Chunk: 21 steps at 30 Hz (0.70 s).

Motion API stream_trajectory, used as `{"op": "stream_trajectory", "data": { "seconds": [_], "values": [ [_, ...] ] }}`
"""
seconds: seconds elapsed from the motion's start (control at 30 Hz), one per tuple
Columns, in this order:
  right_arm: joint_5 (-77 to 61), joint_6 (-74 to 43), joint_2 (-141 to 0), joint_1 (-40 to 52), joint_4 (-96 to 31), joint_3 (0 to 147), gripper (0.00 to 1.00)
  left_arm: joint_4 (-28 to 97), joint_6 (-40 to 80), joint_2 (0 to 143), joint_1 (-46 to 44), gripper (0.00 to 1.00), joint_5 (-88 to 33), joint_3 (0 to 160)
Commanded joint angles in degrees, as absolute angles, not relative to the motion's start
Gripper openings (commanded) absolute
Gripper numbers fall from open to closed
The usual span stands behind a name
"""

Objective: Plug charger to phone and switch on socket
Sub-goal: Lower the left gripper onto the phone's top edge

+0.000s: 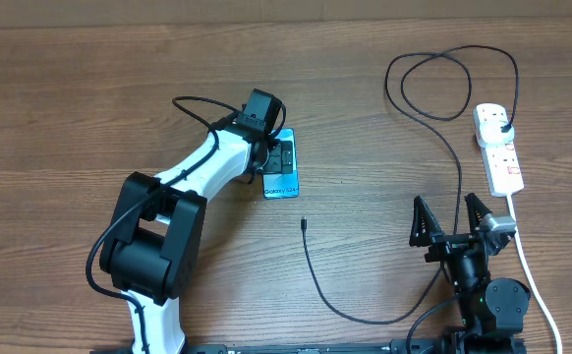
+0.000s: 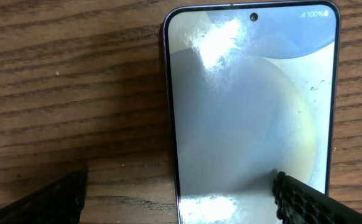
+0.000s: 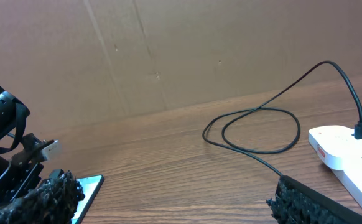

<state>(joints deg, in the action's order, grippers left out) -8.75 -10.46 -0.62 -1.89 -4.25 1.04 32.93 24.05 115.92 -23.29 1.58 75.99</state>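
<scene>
The phone lies flat on the wooden table, its lit screen large in the left wrist view. My left gripper hovers open just over it; one finger is above the screen, the other above the bare wood beside the phone. The charger cable lies loose, with its small connector tip on the table in front of the phone. Its plug sits in the white socket at the far right. My right gripper stands open near the cable and holds nothing.
The cable makes a loop at the back, left of the socket. A thick white cord runs from the socket toward the front edge. A brown cardboard wall closes off the back.
</scene>
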Motion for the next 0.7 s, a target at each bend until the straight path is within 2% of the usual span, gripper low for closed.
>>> {"op": "stream_trajectory", "data": {
  "seconds": [0.0,0.3,0.67],
  "values": [
    [-8.67,-10.41,-0.14,-2.11,-4.01,0.45,1.0,32.95,24.88,117.82,-23.4,1.0,1.06,73.25],
    [-8.64,-10.41,-0.14,-2.11,-4.01,0.45,1.0,26.17,24.91,117.82,-23.4,1.0,-0.05,73.28],
    [-8.67,-10.41,-0.14,-2.11,-4.01,0.45,1.0,31.7,24.88,117.84,-24.36,1.0,0.23,73.21]
  ]
}}
